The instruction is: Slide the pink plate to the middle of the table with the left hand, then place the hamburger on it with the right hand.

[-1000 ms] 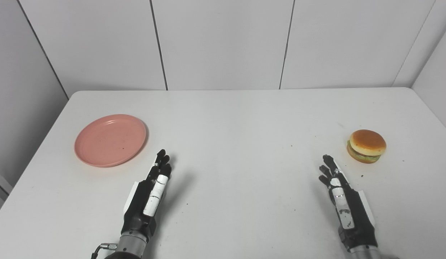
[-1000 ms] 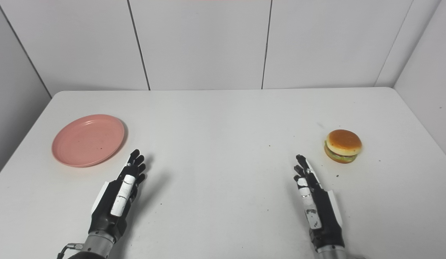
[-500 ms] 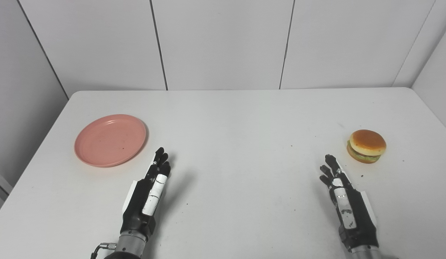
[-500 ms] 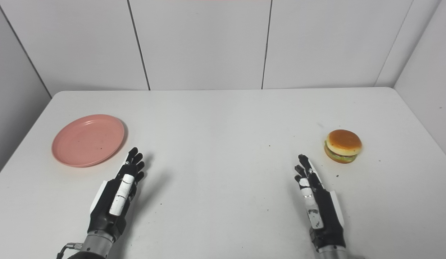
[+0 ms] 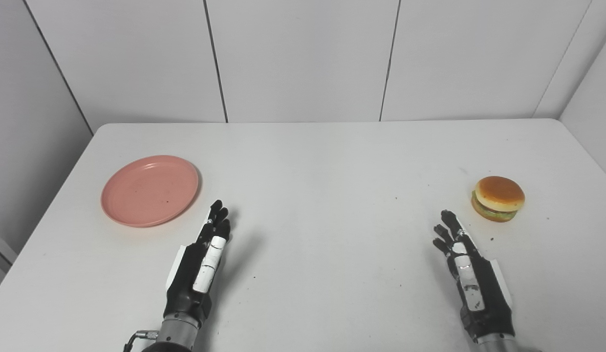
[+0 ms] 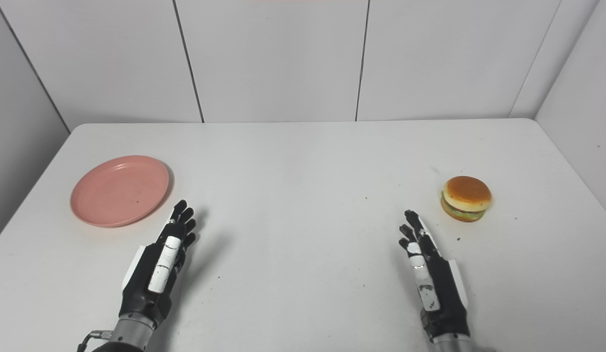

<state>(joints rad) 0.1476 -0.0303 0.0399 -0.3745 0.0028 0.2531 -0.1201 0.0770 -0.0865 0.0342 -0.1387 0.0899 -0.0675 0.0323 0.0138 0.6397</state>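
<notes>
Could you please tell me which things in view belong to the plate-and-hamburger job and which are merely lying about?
Belonging to the job:
pink plate, empty, on the table's left side
hamburger, on the table's right side
left hand, open, near the plate
right hand, open, near the hamburger

Just there:
white table, with a few dark specks; no other loose items visible

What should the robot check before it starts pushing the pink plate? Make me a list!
1. Plate empty and flat on the table: ok.
2. Left hand open, holding nothing: ok.
3. Left hand touching the plate: not ok, it is beside it, apart.
4. Path to the table's middle free of things: ok.
5. Right hand open, near the hamburger: ok.
</notes>
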